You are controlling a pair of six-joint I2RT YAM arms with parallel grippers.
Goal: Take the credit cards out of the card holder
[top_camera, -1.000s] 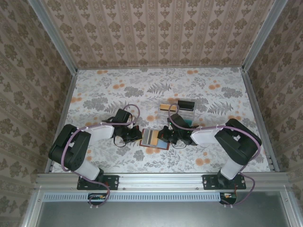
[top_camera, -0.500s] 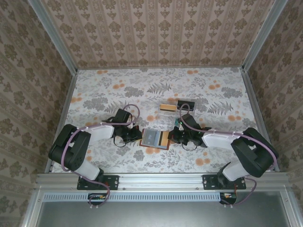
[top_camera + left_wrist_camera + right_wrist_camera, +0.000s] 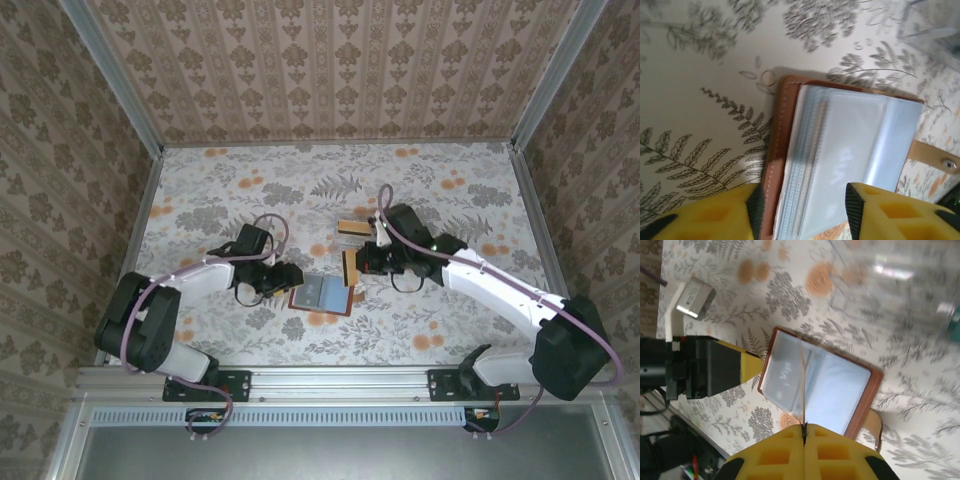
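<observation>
Flowered cloth (image 3: 230,190) covers the table, orange blooms and grey ferns, with brown patterned wallpaper (image 3: 330,70) closing in the far side and both flanks. Near the middle of the near half lies the card holder (image 3: 320,293), spread open and flat, its brown leather rim framing pale blue-grey clear sleeves. A leather strap with a snap (image 3: 932,157) sticks out from one edge. The left gripper (image 3: 283,278) sits low at the holder's left edge with its jaws parted and nothing clamped between them. From its own camera the yellow fingers (image 3: 715,220) stand either side of the stitched rim and the first sleeves, though I cannot tell if they touch the leather. The right gripper (image 3: 358,265) is just past the holder's far right corner, pinched tight on a tan credit card (image 3: 349,272). That card is up on edge and clear of the sleeves. In the right wrist camera it shows as a thin pale line rising from between the two closed yellow pads above the open holder. A second tan card (image 3: 352,226) lies flat a little farther back, near a clear plastic tray (image 3: 900,285). The tray is blurred, and I cannot tell whether that card lies in it or beside it.
</observation>
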